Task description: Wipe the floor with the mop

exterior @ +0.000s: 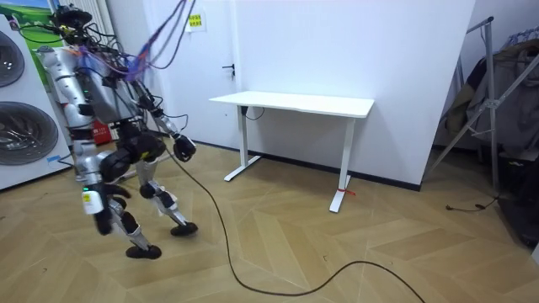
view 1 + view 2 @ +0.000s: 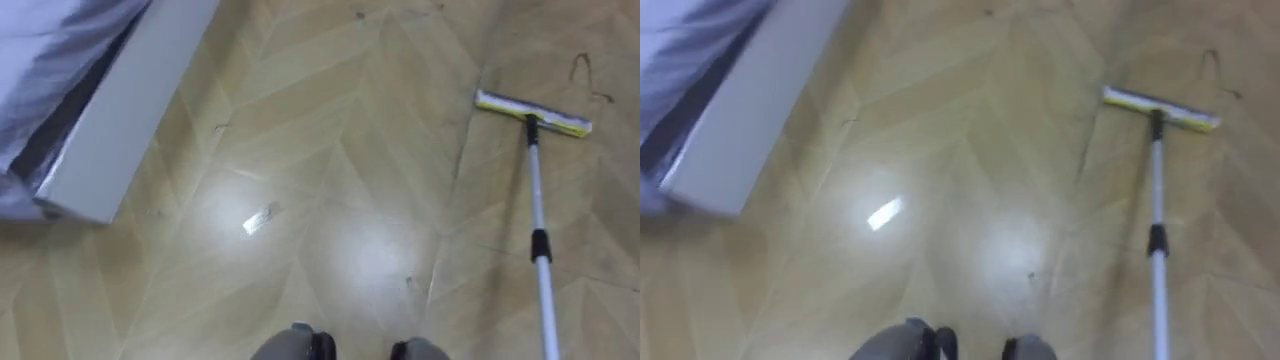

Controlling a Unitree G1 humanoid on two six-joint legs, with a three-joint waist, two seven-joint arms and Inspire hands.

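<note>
Both hands' fingers are too small to tell: the right hand [image 1: 94, 209] hangs by the thigh and the left hand [image 1: 184, 148] reaches forward. The mop [image 2: 537, 190] lies on the floor [image 2: 340, 150] ahead to the right, well apart from a white board [image 2: 125, 110].

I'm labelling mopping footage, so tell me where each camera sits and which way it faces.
Left eye view: on the head, facing down at the floor, mop at right, feet at bottom edge.
Right eye view: beside it, sharing the floor, mop and feet.
Room view: standing in the room, facing the white desk; whole robot at the room view's left.
</note>
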